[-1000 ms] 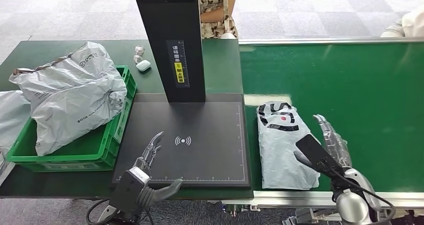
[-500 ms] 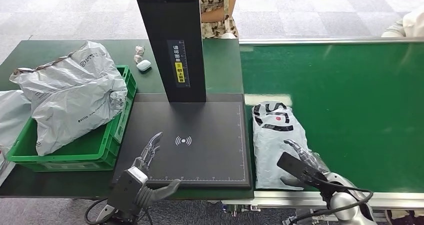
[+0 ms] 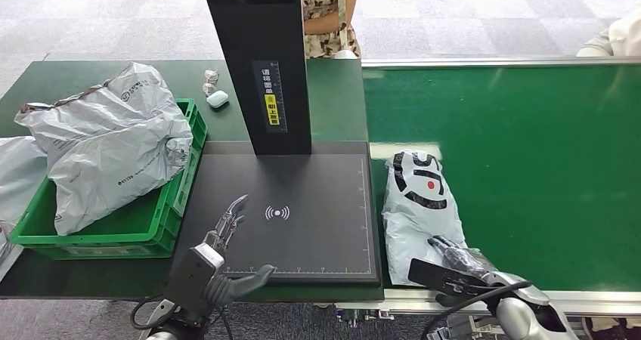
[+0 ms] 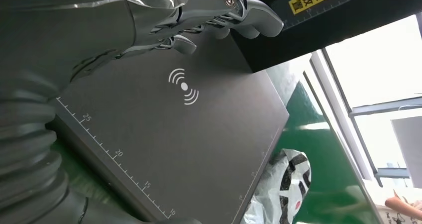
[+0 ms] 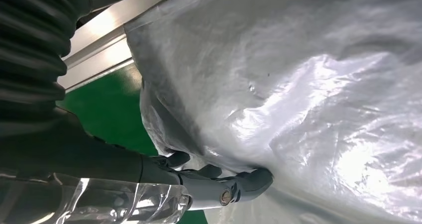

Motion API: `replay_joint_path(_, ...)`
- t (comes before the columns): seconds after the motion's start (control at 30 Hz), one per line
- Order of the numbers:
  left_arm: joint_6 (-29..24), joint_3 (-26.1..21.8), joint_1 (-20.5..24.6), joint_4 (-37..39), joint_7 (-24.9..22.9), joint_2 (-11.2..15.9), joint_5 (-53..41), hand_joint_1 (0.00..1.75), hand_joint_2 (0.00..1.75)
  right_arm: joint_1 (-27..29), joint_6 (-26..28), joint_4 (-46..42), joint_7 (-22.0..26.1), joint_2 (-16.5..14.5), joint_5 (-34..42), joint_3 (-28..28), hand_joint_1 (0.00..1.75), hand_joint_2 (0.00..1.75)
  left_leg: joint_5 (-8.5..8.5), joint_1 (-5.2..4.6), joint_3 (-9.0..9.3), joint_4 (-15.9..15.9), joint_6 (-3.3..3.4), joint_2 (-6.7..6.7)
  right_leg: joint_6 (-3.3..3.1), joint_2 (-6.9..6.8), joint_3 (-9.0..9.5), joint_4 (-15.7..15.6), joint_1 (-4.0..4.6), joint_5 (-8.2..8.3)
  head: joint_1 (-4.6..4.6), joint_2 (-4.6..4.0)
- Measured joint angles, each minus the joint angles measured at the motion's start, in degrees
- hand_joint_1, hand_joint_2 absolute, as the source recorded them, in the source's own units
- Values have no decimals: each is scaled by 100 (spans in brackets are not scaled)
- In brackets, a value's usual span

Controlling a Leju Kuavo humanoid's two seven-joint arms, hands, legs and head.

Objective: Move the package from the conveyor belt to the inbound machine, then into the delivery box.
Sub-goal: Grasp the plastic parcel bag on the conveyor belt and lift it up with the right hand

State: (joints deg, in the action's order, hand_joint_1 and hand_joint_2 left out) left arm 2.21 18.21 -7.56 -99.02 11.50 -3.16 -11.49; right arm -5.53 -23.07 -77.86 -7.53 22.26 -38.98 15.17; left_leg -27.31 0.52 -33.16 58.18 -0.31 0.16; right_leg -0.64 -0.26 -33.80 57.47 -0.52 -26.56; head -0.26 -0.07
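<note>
The package [image 3: 417,204], a grey plastic mailer with black and red print, lies on the green conveyor belt [image 3: 529,143] just right of the inbound machine's black plate [image 3: 302,234]. My right hand [image 3: 461,261] is at the package's near end, fingers against its right corner. In the right wrist view the fingers [image 5: 219,184] tuck under the package's [image 5: 308,84] crinkled edge; the thumb is hidden. My left hand [image 3: 223,249] hovers open over the plate's near left corner, fingers [image 4: 199,15] spread above the plate [image 4: 184,134]. The green delivery box [image 3: 151,230] stands left of the plate.
Large grey bags [image 3: 113,143] fill the delivery box and spill over its left side. The machine's black tower [image 3: 261,68] rises behind the plate. A white earbud case [image 3: 217,98] lies on the table. A person [image 3: 329,15] stands behind the tower.
My right hand has dropped and pulled in from the package's right side to its near end, reaching its edge. The package has turned slightly. The left hand has barely moved.
</note>
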Motion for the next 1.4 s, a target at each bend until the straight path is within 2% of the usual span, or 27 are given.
replay_joint_path(0.17,44,20,25,69,1,20,55,0,175,-5,1,15,-66,130,-59,215,0,175,0,0,6,0,0,-1,1,-1,6,-1,0,-1,0,0)
replay_joint_path(0.2,53,22,34,84,2,24,61,0,175,5,7,13,-82,151,-61,245,30,175,0,0,8,0,0,-1,2,-1,8,-1,0,-2,0,0)
replay_joint_path(0.27,75,26,50,113,9,33,80,0,175,51,39,-6,-114,194,-56,288,101,175,-1,0,13,0,2,-4,4,-4,14,-2,0,-3,1,0)
replay_joint_path(0.3,86,27,55,127,14,38,93,0,175,86,63,-23,-124,215,-47,303,144,175,-2,0,15,0,3,-5,5,-6,17,-3,0,-3,1,0)
replay_joint_path(0.33,100,28,57,140,20,42,104,0,175,125,89,-47,-132,236,-38,314,156,175,-3,0,17,0,3,-7,5,-8,20,-3,0,-4,1,0)
replay_joint_path(0.4,127,28,59,159,35,48,117,0,175,191,135,-98,-147,270,-18,328,168,175,-3,-1,19,0,4,-7,5,-8,22,-3,0,-4,0,0)
replay_joint_path(0.53,164,28,73,188,71,52,132,0,175,280,207,-206,-211,310,11,330,165,175,-3,-1,26,1,4,-7,5,-8,28,-5,0,-4,0,0)
replay_joint_path(0.73,187,29,81,246,112,65,138,0,175,410,276,-374,-248,347,34,330,175,175,-3,-1,30,1,4,-7,5,-8,32,-5,0,-4,0,0)
replay_joint_path(0.9,198,32,85,285,126,69,139,0,175,482,488,-430,-148,349,33,335,175,175,-3,-1,29,0,4,-7,5,-8,34,-5,0,-4,1,0)
replay_joint_path(1.03,137,30,51,287,154,69,98,0,175,570,1135,-473,197,240,86,297,175,175,-3,-1,25,-1,4,-6,5,-7,33,-4,0,-4,0,0)
replay_joint_path(1.17,45,31,-53,285,190,69,13,0,175,674,2103,-667,678,-112,516,22,175,175,-3,-1,25,-1,4,-5,5,-6,29,-3,0,-4,0,0)
replay_joint_path(1.3,-28,37,-87,285,232,68,-40,0,175,797,2945,-1050,1374,-520,1517,-407,175,175,-3,1,24,-2,4,-7,4,-8,28,-2,1,-4,-1,0)
replay_joint_path(1.4,-91,48,-81,285,255,63,-49,0,175,852,3322,-1354,1966,-820,2520,-717,175,175,-3,1,25,-3,4,-6,4,-6,27,-2,1,-4,1,0)
